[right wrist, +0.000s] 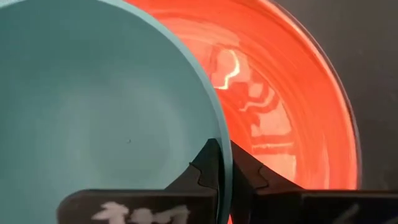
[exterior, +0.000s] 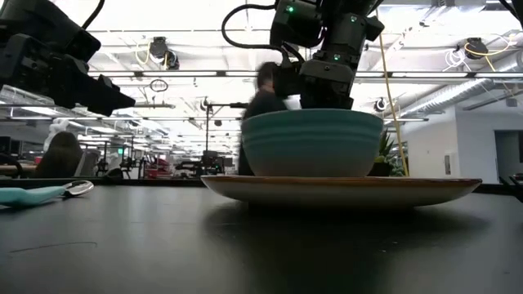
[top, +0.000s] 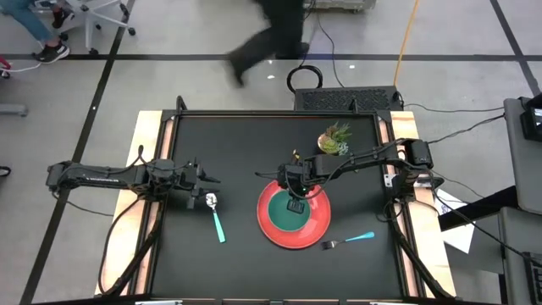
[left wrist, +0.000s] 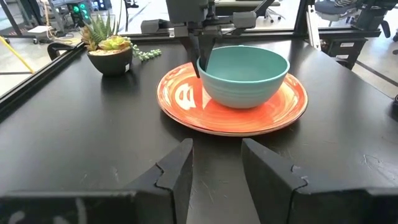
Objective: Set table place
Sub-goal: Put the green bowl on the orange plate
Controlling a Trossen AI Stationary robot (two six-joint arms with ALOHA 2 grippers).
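Note:
The teal bowl (top: 293,222) stands on the round red plate (top: 318,222) in the middle of the black table (top: 237,144). My right gripper (top: 295,203) comes from above and is shut on the bowl's far rim. My left gripper (top: 212,179) is open and empty at the table's left, just beyond the spoon (top: 217,217), which lies flat with its teal handle toward the near edge. The fork (top: 348,241) lies flat to the near right of the plate. In the low view the bowl (exterior: 313,144) rests on the plate (exterior: 339,189). My right gripper pinches the bowl's rim (right wrist: 219,140) on its far side, one finger inside the bowl and one outside. The fingers (left wrist: 202,55) point down from above. The bowl is upright, with its base on the red plate.
A small potted green plant (top: 334,140) stands at the far right of the table, beyond the plate. A person walks past on the floor behind the table's far edge. Light wooden strips (top: 151,152) run along the left and right sides.

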